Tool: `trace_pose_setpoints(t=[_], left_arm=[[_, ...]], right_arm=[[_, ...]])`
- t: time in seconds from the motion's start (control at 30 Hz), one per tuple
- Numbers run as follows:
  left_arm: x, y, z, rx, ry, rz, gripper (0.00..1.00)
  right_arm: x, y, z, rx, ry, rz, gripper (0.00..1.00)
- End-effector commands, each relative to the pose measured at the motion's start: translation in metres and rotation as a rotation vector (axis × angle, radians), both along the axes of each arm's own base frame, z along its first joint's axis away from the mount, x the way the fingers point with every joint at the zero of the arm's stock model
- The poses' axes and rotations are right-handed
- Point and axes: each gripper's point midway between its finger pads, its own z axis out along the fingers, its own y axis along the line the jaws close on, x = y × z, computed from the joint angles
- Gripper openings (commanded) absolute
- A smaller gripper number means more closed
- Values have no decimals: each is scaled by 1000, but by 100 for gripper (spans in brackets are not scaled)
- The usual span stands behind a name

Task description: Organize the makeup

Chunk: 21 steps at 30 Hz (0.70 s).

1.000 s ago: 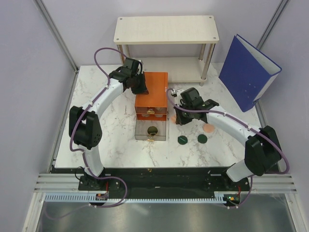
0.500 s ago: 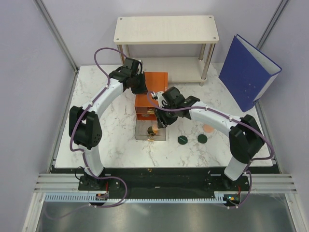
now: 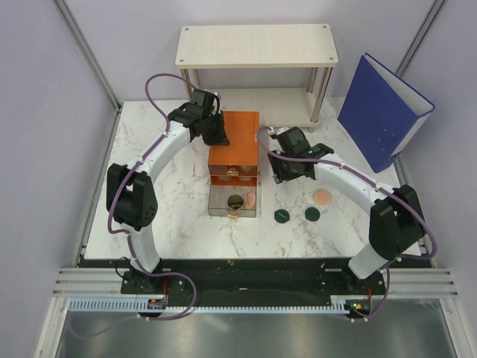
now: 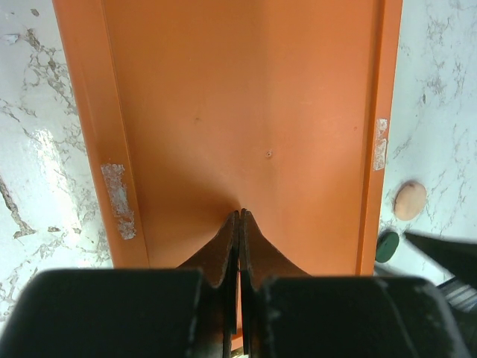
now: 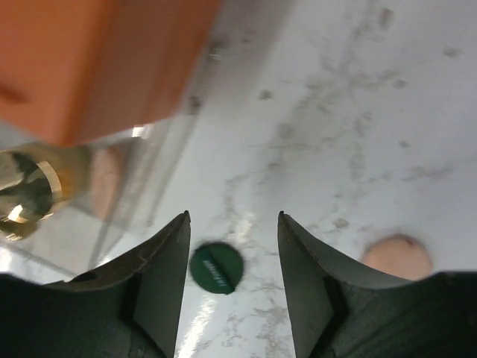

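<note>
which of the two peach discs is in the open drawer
The left peach disc, tilted at the right side of the drawer; the other peach disc lies flat on the table.

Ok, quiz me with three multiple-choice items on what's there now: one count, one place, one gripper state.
1. Dark green discs lying on the table: A one, B two, C four.
2. The left gripper is right over: A the table, B a green disc, C the orange box.
3. The right gripper is: A open and empty, B shut on a disc, C shut and empty.
Answers: B, two lie side by side on the marble; C, its wrist view shows shut tips against orange; A, its fingers stand apart, gripping nothing.
</note>
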Motion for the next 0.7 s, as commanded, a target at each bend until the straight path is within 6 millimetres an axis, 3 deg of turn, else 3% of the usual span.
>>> trace_pose_setpoints(t=[0.0,0.13,0.27,0.47,0.57,0.67], left_arm=[[-15,12,-43,88,121,-15,2],[-18,12,-45,88,131,-16,2],[-19,11,-45,83,134,-18,2],[-22,14,-49,92,141,-16,2],[-24,15,-48,93,142,-17,2],[-24,14,-48,94,137,-28,2]], right_arm=[[6,-89,-26,-146,41,-270,56],[-3,-131,-50,-204,106,-370,54],[-14,-157,-73,-254,178,-437,54],[-23,-166,-94,-252,244,-462,53],[-25,-164,-104,-240,283,-473,37],[-27,-163,-112,-222,314,-483,29]])
